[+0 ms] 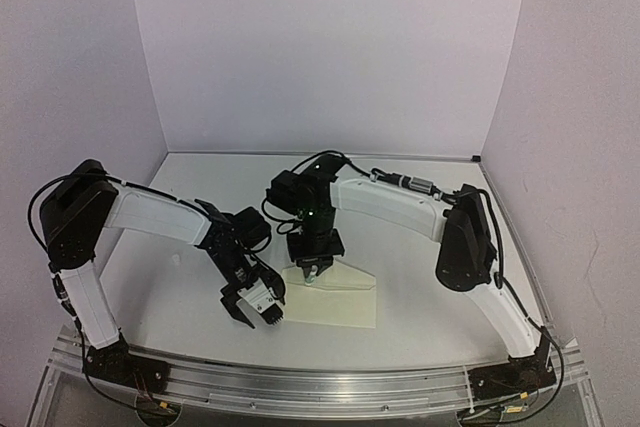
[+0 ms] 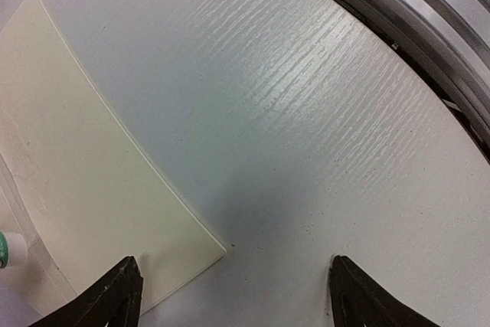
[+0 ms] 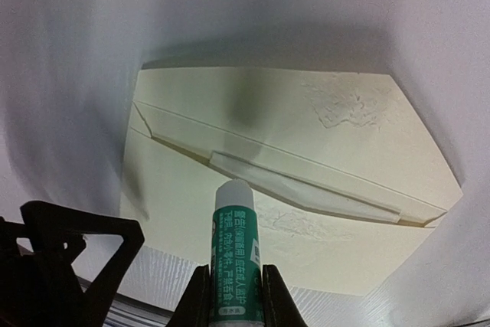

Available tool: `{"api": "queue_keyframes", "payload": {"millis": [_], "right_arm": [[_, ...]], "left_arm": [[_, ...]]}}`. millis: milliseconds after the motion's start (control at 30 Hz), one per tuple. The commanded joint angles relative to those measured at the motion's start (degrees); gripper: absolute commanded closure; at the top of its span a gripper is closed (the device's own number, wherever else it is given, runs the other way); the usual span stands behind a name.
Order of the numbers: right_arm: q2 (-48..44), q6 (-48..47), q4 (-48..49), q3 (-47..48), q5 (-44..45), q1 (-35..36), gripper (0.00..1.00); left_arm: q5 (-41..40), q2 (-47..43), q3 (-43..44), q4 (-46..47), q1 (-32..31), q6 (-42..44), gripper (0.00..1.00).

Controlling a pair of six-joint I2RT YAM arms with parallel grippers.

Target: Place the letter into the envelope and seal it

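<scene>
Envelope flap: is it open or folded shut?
Open: the flap lies unfolded on the table, spread away from the envelope body, not over it.

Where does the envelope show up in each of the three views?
Top external: the envelope lies flat at lower centre, just ahead of the arm bases.
Left wrist: it fills the left side, one corner near the bottom edge.
Right wrist: it fills the centre, flap open.
Shared landmark: the green-and-white glue stick in the right gripper, at the left wrist view's left edge, barely visible from above.
</scene>
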Motion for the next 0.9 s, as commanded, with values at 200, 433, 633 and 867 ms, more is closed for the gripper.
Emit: {"api": "queue_keyframes", "payload": {"millis": [200,433,633,867], "right_arm": [[-1.19,-1.84,-20.63,-2.15,-0.2,0.23,1.0],[-3.71,-3.31,-20.65,-6.0,-1.3,0.26,1.0],[-3.74,-3.9,-20.65,-2.47,-1.15,0.3,1.0],[-8.32,-4.33,-20.64,-5.33,-2.15,0.32,1.0]], "left_arm": [[-2.83,1.94,-1.77,0.07,-0.39,-1.55,0.19],[-2.9,2.0,-2.05,-0.29,-0.39,-1.76,0.2],[-3.69,2.58,-2.15,0.03,-0.39,-1.95,0.2],[-3.81,3.16,-2.5,0.75,-0.8,-2.28,0.2]]}}
